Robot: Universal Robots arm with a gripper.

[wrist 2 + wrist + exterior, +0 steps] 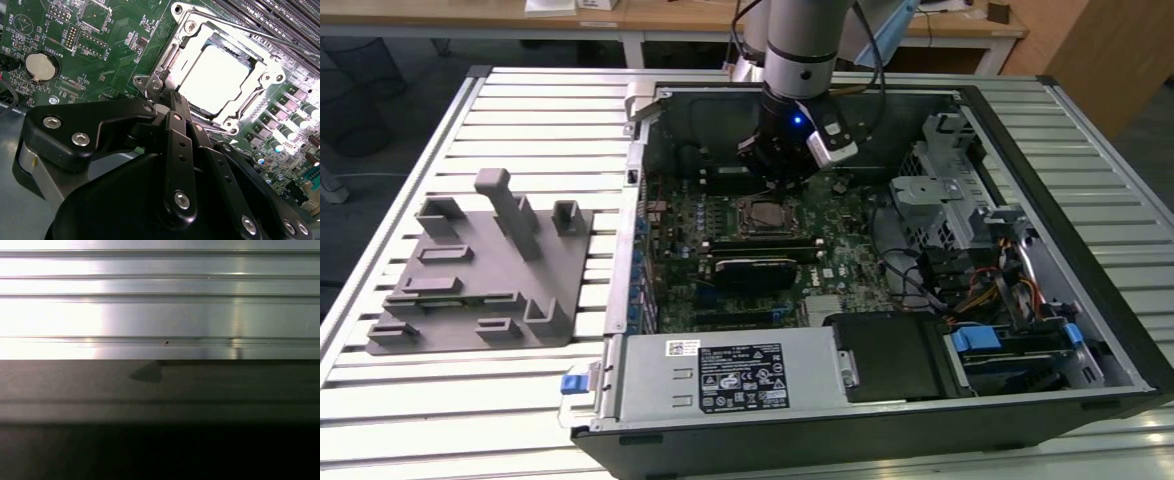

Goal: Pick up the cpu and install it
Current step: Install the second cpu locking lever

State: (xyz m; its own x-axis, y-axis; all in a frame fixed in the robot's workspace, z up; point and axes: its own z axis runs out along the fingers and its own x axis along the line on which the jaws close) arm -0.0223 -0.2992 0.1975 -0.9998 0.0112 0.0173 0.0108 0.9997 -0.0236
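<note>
The cpu, a shiny silver square, lies flat inside the metal-framed socket on the green motherboard. In the second wrist view my gripper hangs just beside one socket corner, its black fingers pressed together with nothing between them. In the exterior view the gripper reaches down into the open computer case, just behind the socket.
A grey fixture plate with upright blocks lies on the slatted metal table at the exterior view's left. Inside the case are a power supply, a drive cage and loose cables. A coin battery sits on the board.
</note>
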